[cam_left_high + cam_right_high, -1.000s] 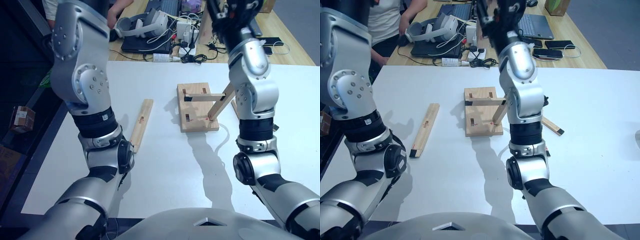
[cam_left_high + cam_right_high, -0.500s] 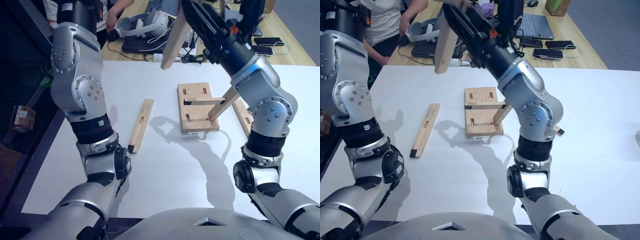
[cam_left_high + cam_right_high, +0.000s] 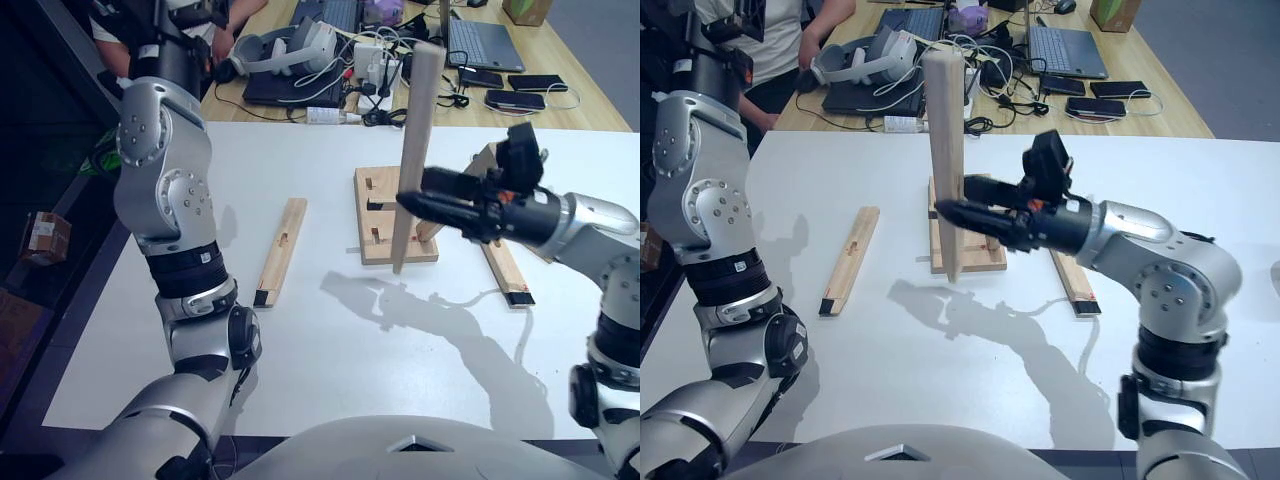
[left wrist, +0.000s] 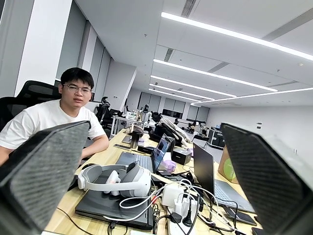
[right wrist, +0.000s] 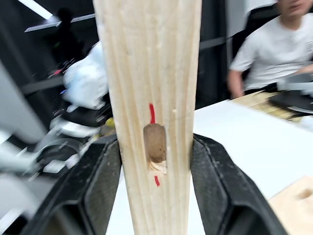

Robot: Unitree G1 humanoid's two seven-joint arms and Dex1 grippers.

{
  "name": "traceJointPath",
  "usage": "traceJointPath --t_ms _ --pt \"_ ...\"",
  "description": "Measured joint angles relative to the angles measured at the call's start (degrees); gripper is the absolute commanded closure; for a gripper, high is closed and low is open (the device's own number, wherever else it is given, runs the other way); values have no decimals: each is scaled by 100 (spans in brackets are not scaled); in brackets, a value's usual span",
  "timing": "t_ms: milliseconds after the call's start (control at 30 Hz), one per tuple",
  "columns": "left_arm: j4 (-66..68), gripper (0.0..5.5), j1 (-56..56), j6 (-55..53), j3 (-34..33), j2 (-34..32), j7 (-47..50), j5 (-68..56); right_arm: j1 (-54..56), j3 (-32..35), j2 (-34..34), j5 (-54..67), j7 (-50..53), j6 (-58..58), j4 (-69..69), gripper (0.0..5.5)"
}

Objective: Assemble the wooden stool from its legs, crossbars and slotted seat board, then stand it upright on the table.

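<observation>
Right claw [image 3: 415, 203] pinches a leg [image 3: 412, 150] upright. The leg's lower end hangs below the claw, by the seat board [image 3: 392, 178] on the desk [image 3: 330, 330]. Left claw [image 4: 156, 166] — raised high — is spread.

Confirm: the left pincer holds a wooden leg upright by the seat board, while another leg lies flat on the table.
Wrong arm: the right pincer holds the leg upright by the seat board, per the left eye view; the rest stands.
</observation>
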State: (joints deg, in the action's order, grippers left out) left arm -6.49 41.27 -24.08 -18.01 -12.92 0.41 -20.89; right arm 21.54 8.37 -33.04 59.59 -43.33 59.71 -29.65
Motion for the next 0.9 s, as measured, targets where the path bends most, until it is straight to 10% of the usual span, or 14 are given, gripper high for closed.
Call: traceJointPath --t_ms 333,900 --pt "8 69 -272 24 24 78 65 15 1749 2472 490 1867 2954 -1816 2581 345" --pt "160 69 -1125 -86 518 118 34 538 527 -38 -198 -1857 2951 -535 3412 345"
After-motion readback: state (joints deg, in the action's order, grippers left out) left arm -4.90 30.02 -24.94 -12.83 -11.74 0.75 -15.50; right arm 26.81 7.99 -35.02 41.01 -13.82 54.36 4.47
